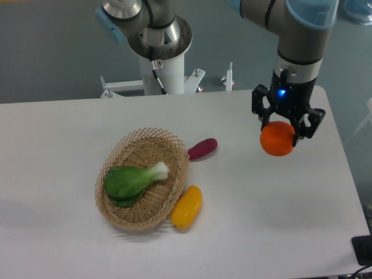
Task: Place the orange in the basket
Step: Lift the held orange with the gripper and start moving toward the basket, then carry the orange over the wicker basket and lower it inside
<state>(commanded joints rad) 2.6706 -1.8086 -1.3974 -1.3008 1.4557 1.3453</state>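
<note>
The orange (278, 140) is a small round bright-orange fruit held at the right side of the table, with my gripper (283, 129) shut on it from above. It hangs well above the table. The basket (174, 152), a shallow oval of tan wicker, sits left of centre, well to the left of the gripper. A green leafy vegetable (132, 181) lies inside it.
A purple oblong vegetable (202, 149) lies just right of the basket's far rim. An elongated yellow fruit (187, 206) rests against the basket's near right edge. The robot base (161, 52) stands behind the table. The table's right edge is close to the gripper.
</note>
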